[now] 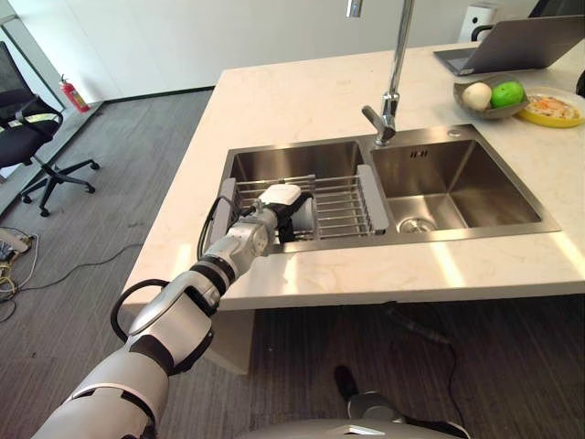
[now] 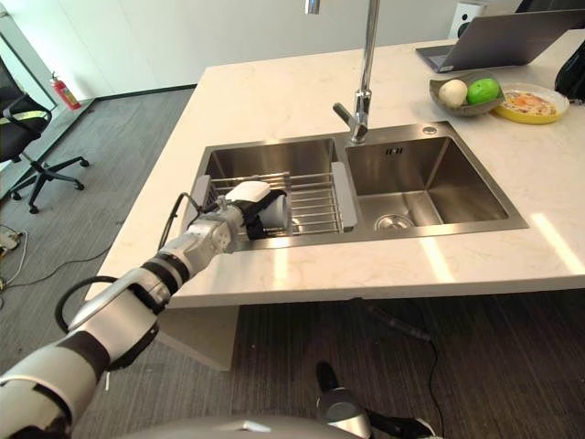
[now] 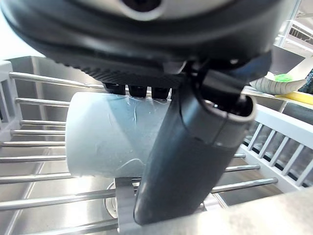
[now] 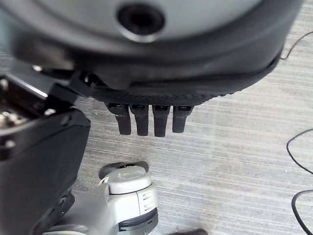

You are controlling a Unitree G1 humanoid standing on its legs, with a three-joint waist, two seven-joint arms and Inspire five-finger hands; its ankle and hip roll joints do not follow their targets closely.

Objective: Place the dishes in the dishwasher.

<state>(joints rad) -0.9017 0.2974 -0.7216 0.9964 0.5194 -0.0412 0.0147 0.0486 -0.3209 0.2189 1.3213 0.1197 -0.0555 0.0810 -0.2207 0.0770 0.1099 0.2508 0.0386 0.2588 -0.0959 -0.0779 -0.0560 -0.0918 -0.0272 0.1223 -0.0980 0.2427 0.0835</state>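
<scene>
Fingers and thumb of the left hand (image 3: pixel 195 147) are open round a pale blue-white cylindrical cup (image 3: pixel 105 142) lying on its side on the wire dish rack (image 1: pixel 338 206) set across the left basin of the stainless steel double sink (image 1: pixel 457 187) — sunk in the cream stone tabletop (image 1: pixel 302 101). Right hand (image 4: pixel 146 117) hangs over grey carpet floor (image 4: pixel 234 161), fingers relaxed and holding nothing.

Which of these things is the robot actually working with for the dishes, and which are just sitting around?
Part of the job:
cup, about to be gripped by the left hand
wire rack in the sink

Just lying about:
laptop
fruit bowl
yellow plate
office chair
</scene>
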